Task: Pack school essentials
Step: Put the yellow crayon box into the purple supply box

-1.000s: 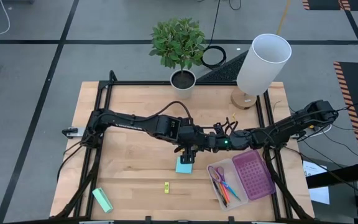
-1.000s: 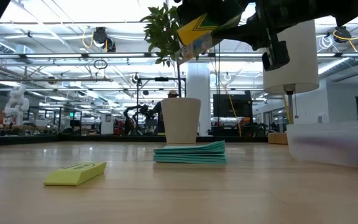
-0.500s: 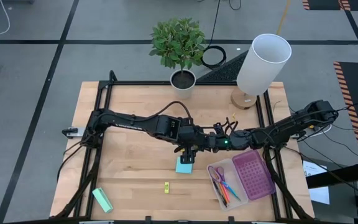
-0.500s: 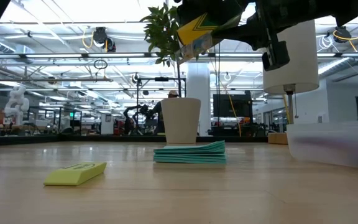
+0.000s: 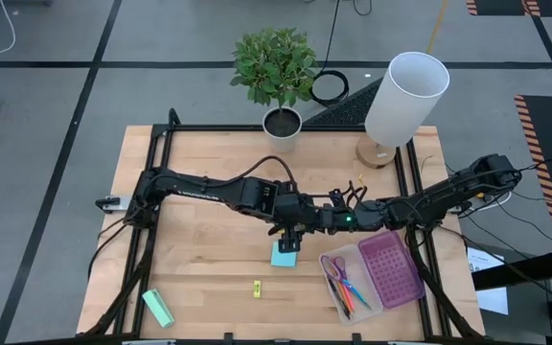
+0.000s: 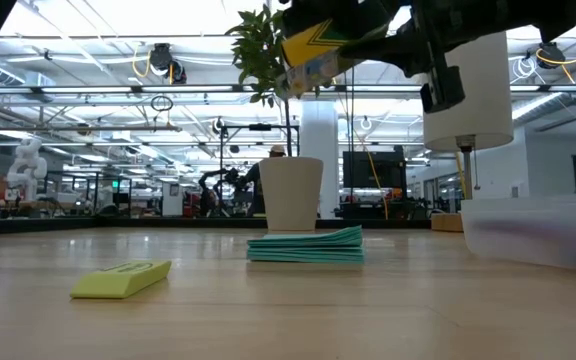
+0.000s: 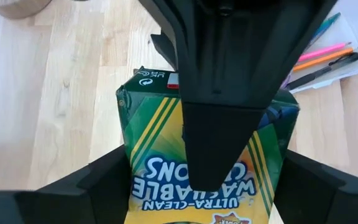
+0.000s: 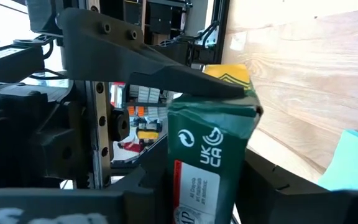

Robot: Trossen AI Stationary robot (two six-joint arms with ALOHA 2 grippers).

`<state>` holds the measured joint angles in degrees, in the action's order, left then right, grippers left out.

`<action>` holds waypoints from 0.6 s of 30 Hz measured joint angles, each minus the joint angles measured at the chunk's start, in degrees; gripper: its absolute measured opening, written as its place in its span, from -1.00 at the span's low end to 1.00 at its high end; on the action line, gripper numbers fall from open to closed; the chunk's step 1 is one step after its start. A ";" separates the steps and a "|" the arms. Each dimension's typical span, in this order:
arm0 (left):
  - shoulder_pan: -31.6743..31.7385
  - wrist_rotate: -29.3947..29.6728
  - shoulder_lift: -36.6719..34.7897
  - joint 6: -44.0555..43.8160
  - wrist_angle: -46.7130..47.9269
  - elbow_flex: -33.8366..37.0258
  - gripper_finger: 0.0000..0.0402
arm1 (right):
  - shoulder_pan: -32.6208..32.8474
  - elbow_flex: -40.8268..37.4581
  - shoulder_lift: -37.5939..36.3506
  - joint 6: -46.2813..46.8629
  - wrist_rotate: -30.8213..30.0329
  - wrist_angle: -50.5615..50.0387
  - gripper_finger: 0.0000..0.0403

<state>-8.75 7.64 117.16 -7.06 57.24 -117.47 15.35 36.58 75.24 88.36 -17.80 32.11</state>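
The yellow-green crayon box (image 7: 166,155) hangs in the air over the table's middle, above the light-blue sticky-note pad (image 5: 283,255), which lies flat on the wood. My left gripper (image 5: 290,234) and my right gripper (image 5: 309,223) meet at the box, and both are shut on it. The tiny yellow piece (image 5: 256,287) lies flat near the front edge. The purple-handled scissors (image 5: 336,273), the pencils and the pen (image 7: 323,57) lie in the clear container (image 5: 326,287) at the right. My left gripper pinches the crayon box by its two narrow sides (image 7: 124,134) between its fingers (image 7: 95,183), coming from the table's left. The box is lifted clear of the table. My right gripper pinches the same box across its broad printed face (image 7: 166,171), with one finger (image 7: 225,118) lying along that face. It comes from the table's right, and the box's green end flap (image 8: 204,149) faces its wrist camera.
A mint-green block (image 5: 158,308) lies at the front left corner. A potted plant (image 5: 282,123) and a white lamp (image 5: 401,96) stand along the far edge. The container's purple half (image 5: 391,266) sits at the right. Bare wood lies to the left of the pad.
The crayon box has tipped a little in the air between the two grippers. Both arms have stayed where they were.
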 joint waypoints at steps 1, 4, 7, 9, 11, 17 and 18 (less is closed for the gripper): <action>0.00 0.00 0.00 -0.57 0.12 0.00 0.57 | 0.00 0.00 0.02 -0.05 0.00 -0.01 -0.39; -0.16 -0.05 0.00 -1.55 0.88 -0.02 0.66 | -0.02 -0.03 0.04 -0.54 0.00 -0.17 -0.39; -0.59 -0.03 -0.09 -1.65 1.37 -0.07 0.82 | 0.00 -0.11 0.09 -0.83 0.06 -0.34 -0.39; -0.93 0.39 -0.11 -1.68 1.37 -0.07 0.94 | 0.00 -0.11 0.09 -0.87 0.07 -0.24 -0.40; -1.17 0.87 -0.11 -1.69 1.46 -0.07 0.96 | 0.00 -0.11 0.09 -0.98 0.07 -0.23 -0.41; -1.51 2.39 -0.11 -2.05 1.60 -0.07 0.86 | 0.00 -0.11 0.09 -1.09 0.09 -0.07 -0.53; -1.51 2.59 -0.12 -2.16 1.68 -0.07 0.86 | 0.00 -0.11 0.09 -1.19 0.09 -0.01 -0.55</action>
<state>-10.26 10.24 117.05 -9.22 58.92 -117.54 15.35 36.47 75.33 87.17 -17.72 32.11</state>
